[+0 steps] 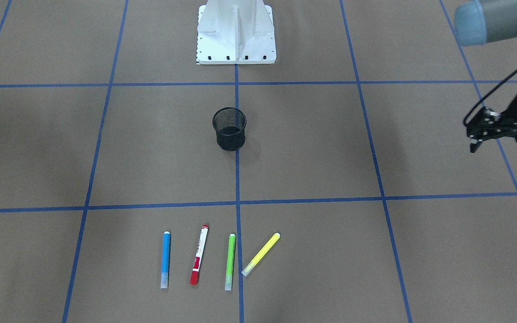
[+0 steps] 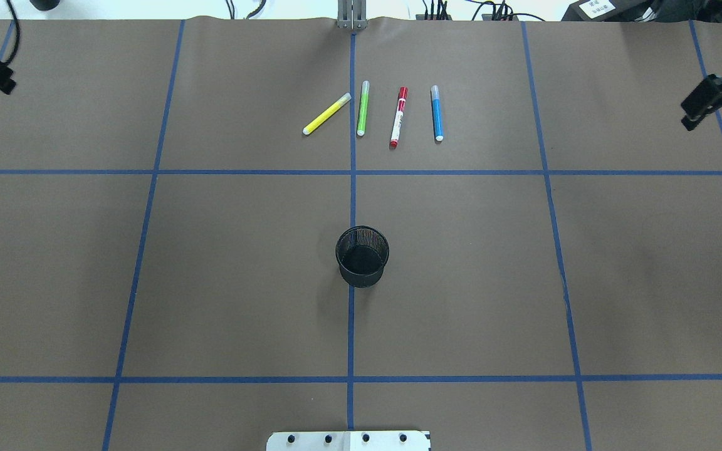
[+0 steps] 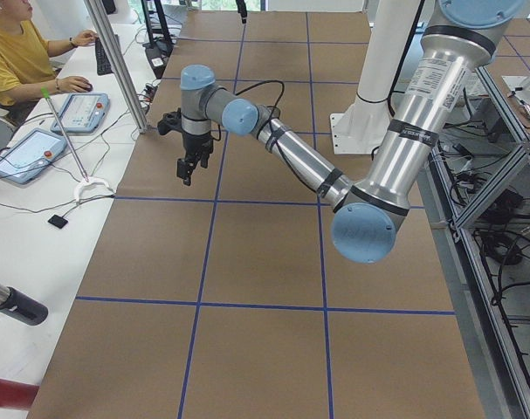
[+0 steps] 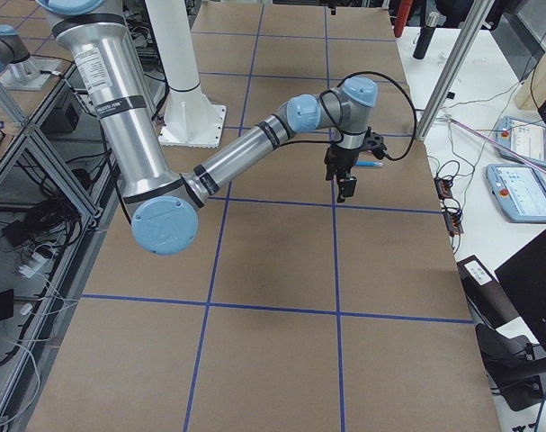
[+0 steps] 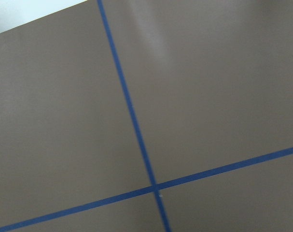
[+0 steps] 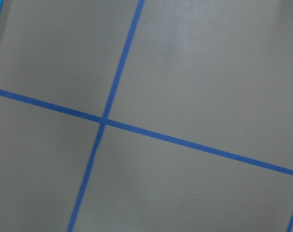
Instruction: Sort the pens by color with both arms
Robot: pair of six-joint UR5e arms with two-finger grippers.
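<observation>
- Hanging at the right edge of the front-facing view, the left pincer (image 1: 503,151) has its fingers apart, gripping nothing.
- The right pincer (image 2: 694,115) sits at the overhead view's upper right edge; its fingers are apart.
- At lower centre of the front-facing view, the blue pen (image 1: 165,259), red pen (image 1: 199,254), green pen (image 1: 230,261) and slanted yellow pen (image 1: 260,254) lie in a row on the desk (image 1: 330,148).
- The black mesh cup (image 1: 229,128) stands upright at centre, well apart from them.
</observation>
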